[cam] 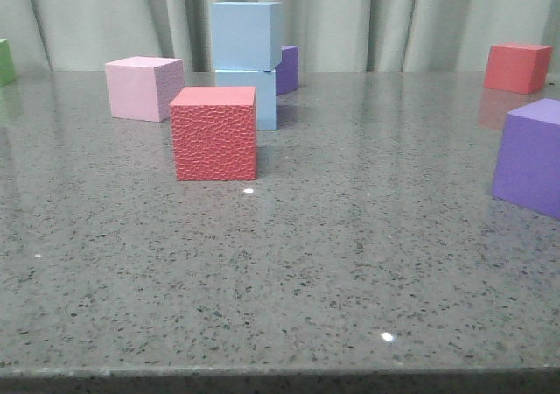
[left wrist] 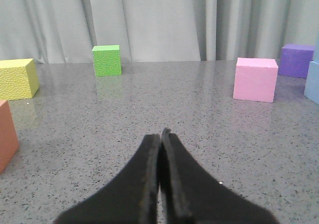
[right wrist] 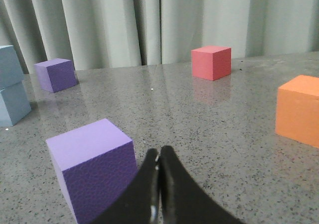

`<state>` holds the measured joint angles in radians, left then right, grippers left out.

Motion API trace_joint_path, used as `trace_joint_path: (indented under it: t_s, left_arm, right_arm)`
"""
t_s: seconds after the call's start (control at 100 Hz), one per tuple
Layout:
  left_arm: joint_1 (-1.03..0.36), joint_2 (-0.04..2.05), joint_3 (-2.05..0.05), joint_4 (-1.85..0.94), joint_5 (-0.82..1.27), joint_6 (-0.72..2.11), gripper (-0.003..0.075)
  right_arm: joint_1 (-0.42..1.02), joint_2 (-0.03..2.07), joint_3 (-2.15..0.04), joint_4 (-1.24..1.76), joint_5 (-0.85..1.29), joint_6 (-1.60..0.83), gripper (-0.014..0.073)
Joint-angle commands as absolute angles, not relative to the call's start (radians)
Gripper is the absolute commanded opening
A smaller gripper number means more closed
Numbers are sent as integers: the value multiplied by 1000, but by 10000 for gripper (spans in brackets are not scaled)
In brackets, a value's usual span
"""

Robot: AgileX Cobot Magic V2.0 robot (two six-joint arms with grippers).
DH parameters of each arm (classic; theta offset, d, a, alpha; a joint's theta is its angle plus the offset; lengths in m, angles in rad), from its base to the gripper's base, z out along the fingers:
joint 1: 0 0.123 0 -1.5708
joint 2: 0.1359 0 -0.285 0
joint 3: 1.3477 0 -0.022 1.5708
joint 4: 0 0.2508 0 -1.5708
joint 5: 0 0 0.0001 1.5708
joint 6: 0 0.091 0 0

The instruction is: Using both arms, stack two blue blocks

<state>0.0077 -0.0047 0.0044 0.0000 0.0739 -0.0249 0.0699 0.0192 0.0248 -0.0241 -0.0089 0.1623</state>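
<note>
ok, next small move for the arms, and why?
Probably none beyond holding both arms clear. The upper blue block already sits on the lower blue block, slightly offset but flat, and nothing touches the stack. The left gripper and right gripper are shut on nothing and away from it. I'd keep them back rather than nudge the stack.

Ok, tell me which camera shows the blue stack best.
Front view: both blue blocks sit stacked mid-frame, the lower partly behind the red cube. The right wrist view cuts the stack at its edge; the left wrist view catches only a sliver.
</note>
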Motion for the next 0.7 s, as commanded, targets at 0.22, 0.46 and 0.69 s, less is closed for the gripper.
trace_joint_path:
  t_s: [0.22,0.46,0.69]
  left_arm:
    - [11,-38,7,-10,-8,-31,-19]
    - [11,-38,7,-10,-8,-31,-19]
    - [11,-38,7,-10,-8,-31,-19]
  right_arm:
    - [63,-31,8,-20,-29,148,-113]
    - [63,-31,8,-20,-26,148,-113]
    - [63,-31,8,-20,-26,148,-113]
